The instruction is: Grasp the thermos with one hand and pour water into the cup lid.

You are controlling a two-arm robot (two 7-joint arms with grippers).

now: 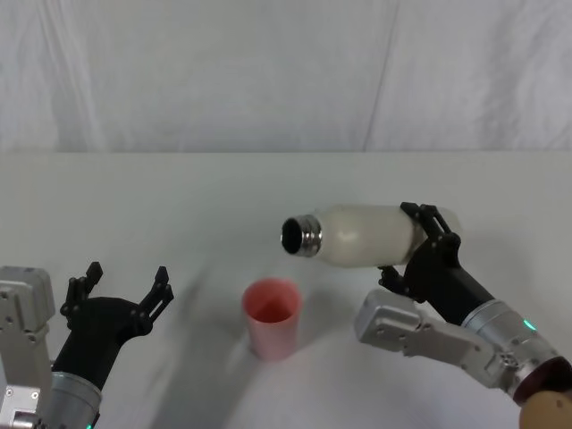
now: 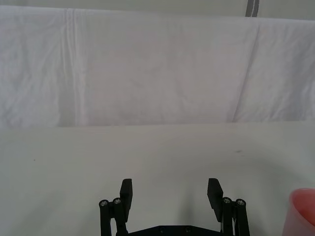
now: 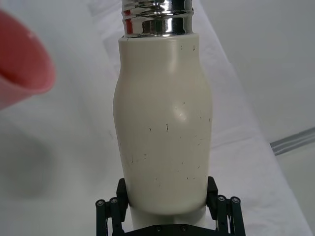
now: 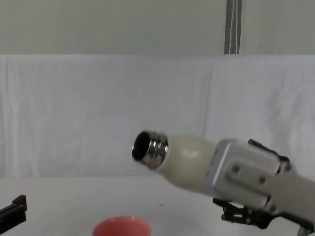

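The cream-white thermos is held in the air, tipped nearly level, its open steel neck pointing left above and just right of the pink cup lid. My right gripper is shut on the thermos's lower body; the right wrist view shows its fingers clamping the thermos, with the cup lid beyond. In the chest view the thermos tilts up-left over the cup lid. No water stream is visible. My left gripper rests open at the near left, apart from the cup lid.
A white cloth-covered table runs back to a white draped backdrop. The left wrist view looks over bare tabletop with the cup lid's edge at one side.
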